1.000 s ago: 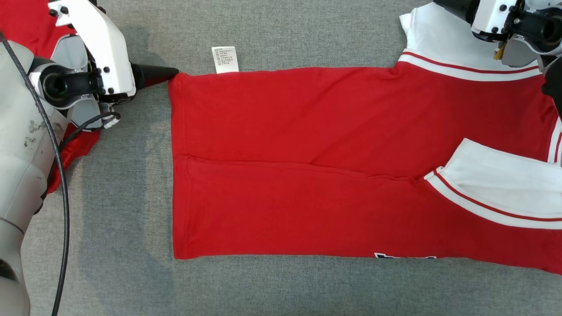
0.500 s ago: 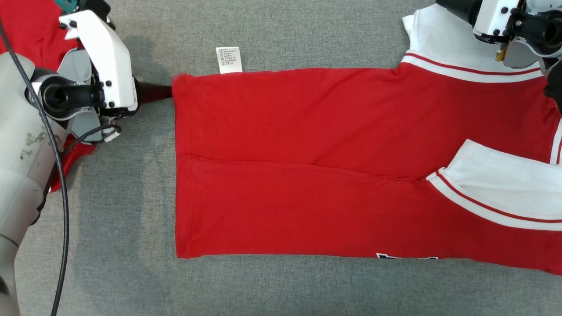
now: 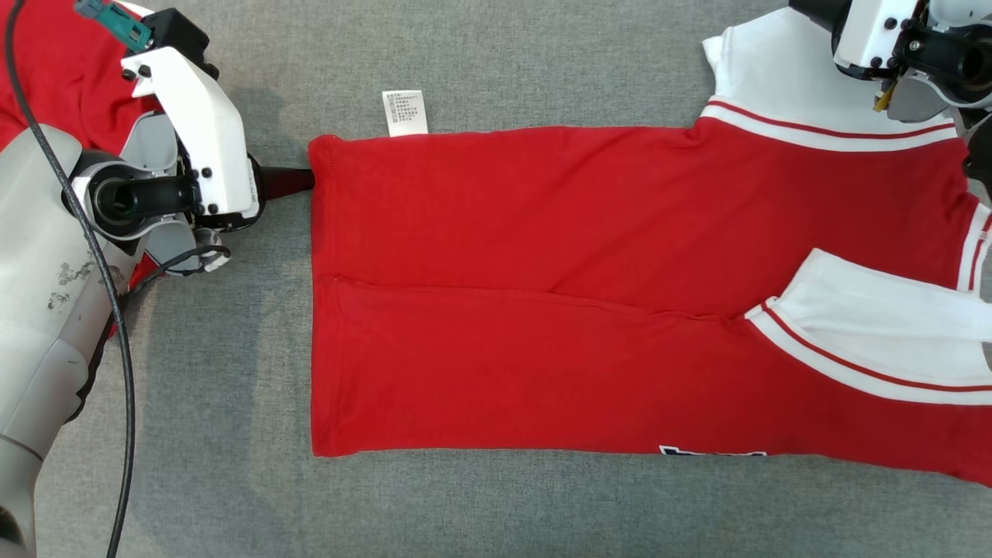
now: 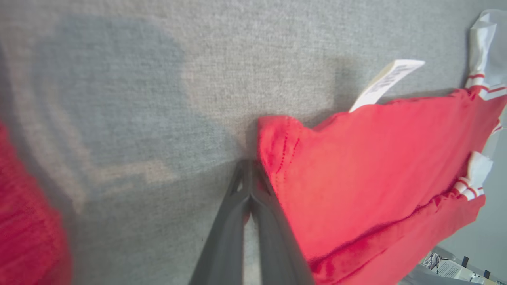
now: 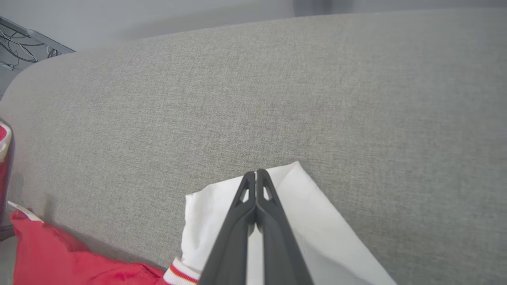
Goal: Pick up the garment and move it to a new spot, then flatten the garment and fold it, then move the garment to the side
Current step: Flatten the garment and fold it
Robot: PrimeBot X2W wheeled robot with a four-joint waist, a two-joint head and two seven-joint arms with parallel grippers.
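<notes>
A grey woven fabric surface (image 3: 496,54) spread wide under soft, even light. Beyond its rounded edge stood a pale wall (image 5: 158,16), with dark cables (image 5: 20,47) to one side.

Head overhead; wrists probably skim shared garment (image 3: 542,294).

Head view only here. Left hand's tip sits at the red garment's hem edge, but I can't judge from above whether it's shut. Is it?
Observer: Shut. In the left wrist view the left hand has both fingertips pressed together, right against the hem of the garment.
Operator: Cloth between them?
Observer: Can't tell. The hem runs along the outer side of one finger; no cloth visibly pinched.
Operator: Right hand?
Observer: The right hand is shut too, its fingers lying over the white sleeve, tips at the sleeve's far edge.
</notes>
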